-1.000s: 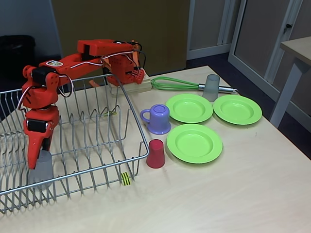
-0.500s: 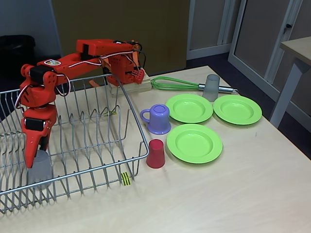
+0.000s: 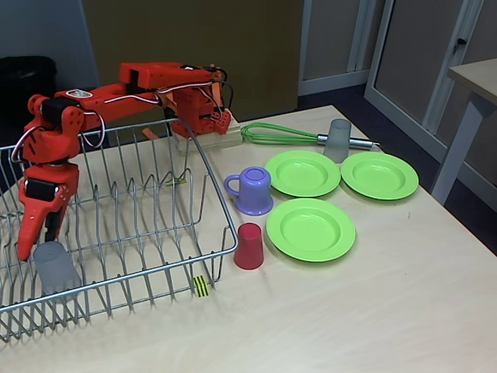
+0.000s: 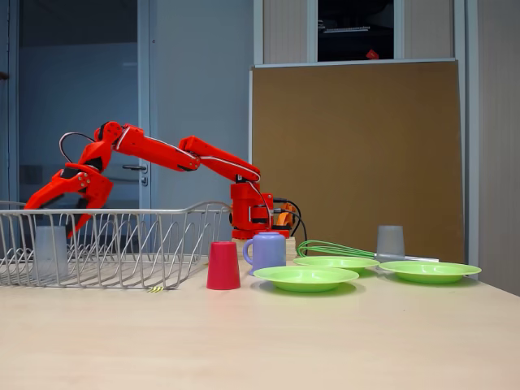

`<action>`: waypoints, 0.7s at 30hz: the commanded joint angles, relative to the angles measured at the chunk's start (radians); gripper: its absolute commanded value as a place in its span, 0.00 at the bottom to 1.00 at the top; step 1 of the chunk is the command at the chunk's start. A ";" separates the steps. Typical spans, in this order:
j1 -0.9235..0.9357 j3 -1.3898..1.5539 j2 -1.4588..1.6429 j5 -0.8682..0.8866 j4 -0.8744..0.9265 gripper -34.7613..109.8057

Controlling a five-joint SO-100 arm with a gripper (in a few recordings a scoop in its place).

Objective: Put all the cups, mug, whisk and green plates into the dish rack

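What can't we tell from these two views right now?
- Gripper: whether the jaws are open, seen edge-on in both fixed views.
- Grey cup in the dish rack: contact with the gripper, blurred behind wires.
- Dish rack's left end: cut off by the frame edge.
- Whisk handle: partly behind the other grey cup.

Open tabletop (image 3: 373, 311) lies before the plates (image 3: 311, 228); rack prongs (image 3: 140, 217) crowd the grey cup (image 3: 54, 266).

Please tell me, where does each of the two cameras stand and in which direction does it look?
A fixed view: high at the table's front corner, looking down on the dish rack and plates; whole red arm, gripper included.
Another fixed view: low, at tabletop height, looking level across the table; arm seen side-on.
Both share the red cup, mug and rack.
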 commanded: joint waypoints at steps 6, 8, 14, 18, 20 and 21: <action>-0.026 -0.192 0.066 -0.017 0.129 0.51; -0.061 -0.184 0.103 -0.009 0.173 0.50; -0.206 0.040 0.334 0.038 0.225 0.49; -0.328 0.393 0.621 0.081 0.129 0.47; -0.387 0.532 0.727 0.110 0.087 0.46; -0.417 0.595 0.773 0.132 0.077 0.45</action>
